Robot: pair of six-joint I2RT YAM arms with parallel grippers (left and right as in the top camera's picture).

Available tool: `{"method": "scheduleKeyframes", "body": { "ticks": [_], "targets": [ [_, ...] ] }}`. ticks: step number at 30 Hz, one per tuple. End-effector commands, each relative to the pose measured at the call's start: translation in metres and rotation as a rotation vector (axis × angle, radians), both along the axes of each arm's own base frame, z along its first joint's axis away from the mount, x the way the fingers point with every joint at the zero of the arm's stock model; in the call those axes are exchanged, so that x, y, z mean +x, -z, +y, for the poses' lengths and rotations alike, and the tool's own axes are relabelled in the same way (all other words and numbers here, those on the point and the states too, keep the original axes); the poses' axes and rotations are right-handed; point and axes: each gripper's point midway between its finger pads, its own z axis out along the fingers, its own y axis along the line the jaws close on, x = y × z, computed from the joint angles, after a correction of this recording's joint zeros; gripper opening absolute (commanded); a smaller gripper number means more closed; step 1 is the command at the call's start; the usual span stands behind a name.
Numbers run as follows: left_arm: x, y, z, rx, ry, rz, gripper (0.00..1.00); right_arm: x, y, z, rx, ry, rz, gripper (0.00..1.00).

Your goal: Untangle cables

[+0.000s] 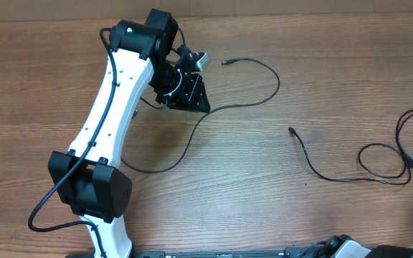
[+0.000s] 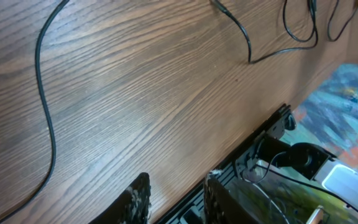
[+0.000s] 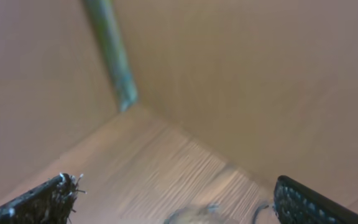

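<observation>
Reaching over brown wood-grain tabletop (image 1: 335,57), left gripper (image 2: 176,177): jaws partly apart, nothing between. Right gripper (image 3: 174,182): jaws spread wide, empty, view blurred. First thin black cable (image 1: 276,82) snakes just beside left gripper. Second thin black cable (image 1: 305,154) lies looped near right edge, well apart.

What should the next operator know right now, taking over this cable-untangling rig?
Grippers: the left gripper hangs over the table, jaws narrowly apart, nothing between them. The right gripper has its jaws wide open and empty; its view is blurred.
Cables: the long cable lies mid-table beside the left gripper. The second cable lies far right.
Done: the two cables lie apart.
Left: the second cable loops over itself near the right edge and probably needs straightening.
</observation>
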Motion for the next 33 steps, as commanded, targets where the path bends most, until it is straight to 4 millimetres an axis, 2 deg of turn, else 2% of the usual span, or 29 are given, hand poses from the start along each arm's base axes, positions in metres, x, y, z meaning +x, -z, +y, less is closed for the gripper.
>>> {"method": "scheduleKeyframes", "body": {
  "ticks": [1,5,9,12,16,21,26,28,30,33],
  "targets": [
    [-0.002,-0.004,-0.005,-0.036,0.018,-0.007,0.29,0.004,0.011,0.015,0.161,0.025,-0.067,1.0],
    [-0.002,-0.004,-0.004,-0.035,0.018,-0.005,0.29,-0.029,0.053,0.019,0.415,0.307,-0.084,1.0],
    [-0.003,-0.004,-0.004,-0.034,0.012,0.002,0.29,-0.051,0.106,0.046,0.693,0.479,-0.057,1.0],
    [-0.004,-0.004,-0.004,-0.033,0.011,0.011,0.29,-0.059,0.151,0.07,0.832,0.495,0.034,1.0],
    [-0.007,-0.004,-0.003,-0.031,0.012,0.025,0.29,-0.077,0.22,0.1,0.976,0.535,0.16,1.0],
    [-0.01,-0.006,-0.004,-0.041,0.012,0.039,0.28,-0.104,0.289,0.124,1.049,0.618,0.251,1.0],
    [-0.01,-0.006,-0.004,-0.041,0.012,0.04,0.29,-0.118,0.329,0.135,1.059,0.633,0.274,1.0],
    [-0.01,-0.006,-0.004,-0.041,0.012,0.04,0.29,-0.119,0.337,0.135,1.054,0.629,0.266,1.0],
    [-0.01,-0.006,-0.004,-0.042,0.011,0.04,0.29,-0.116,0.342,0.133,1.043,0.618,0.24,0.94],
    [-0.011,-0.006,-0.004,-0.04,0.006,0.047,0.29,-0.109,0.346,0.127,1.017,0.592,0.198,0.79]
  ]
}}
